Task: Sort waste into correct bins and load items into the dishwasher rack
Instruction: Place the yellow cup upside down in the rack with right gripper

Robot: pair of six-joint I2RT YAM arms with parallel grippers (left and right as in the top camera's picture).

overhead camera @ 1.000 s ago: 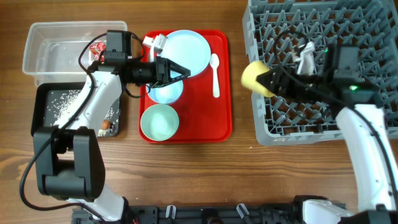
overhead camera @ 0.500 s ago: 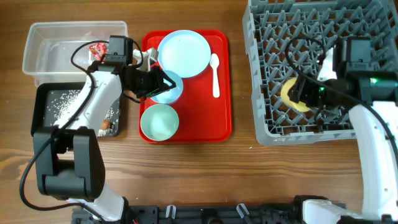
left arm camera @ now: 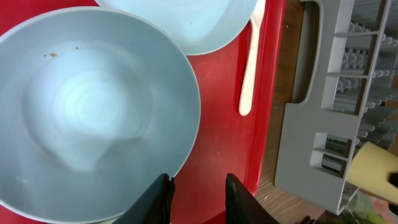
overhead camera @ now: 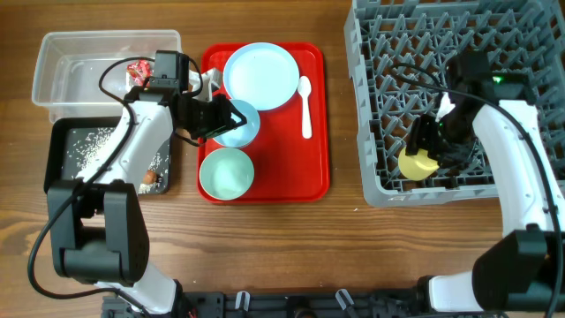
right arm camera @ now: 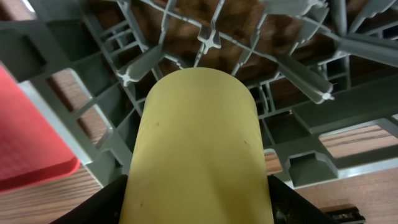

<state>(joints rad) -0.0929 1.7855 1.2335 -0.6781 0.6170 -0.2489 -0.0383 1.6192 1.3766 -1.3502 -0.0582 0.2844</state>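
Loading step, both arms on it.

Large square grey plastic dishwasher rack (overhead camera: 388, 193): right side of the table, the cup is going in at its near-left corner.

Flat red tray (overhead camera: 300, 172): mid-table, carries the plate, both bowls and the spoon.

Clear plastic tub (overhead camera: 62, 57) and shallow black tub (overhead camera: 62, 172): far left. The crumpled red-and-white wrapper (overhead camera: 137, 70) is in the clear one and the loose white rice (overhead camera: 93, 146) is in the black one, so sorting looks mostly done.

Round pale-blue plate (overhead camera: 260, 75): back of the tray, untouched.

Two pale blue-white bowls: the near bowl (overhead camera: 227, 174) is free. The back bowl (overhead camera: 245, 124) sits just beside the plate. Your left gripper (left arm camera: 198, 196) is at its rim, jaws slightly apart, one finger over the inside edge and the other over the tray. The wrist view doesn't let me say whether a pad touches the rim. Next, pinch the rim and lift clear of the plate.

Small yellow cup (right arm camera: 196, 143): your right gripper (overhead camera: 420, 152) is clamped on it, low among the pegs. Next, seat it between pegs, let go, and rise straight so the fingers don't snag.

White plastic spoon (overhead camera: 305, 106): on the tray right of the plate, not yet loaded.
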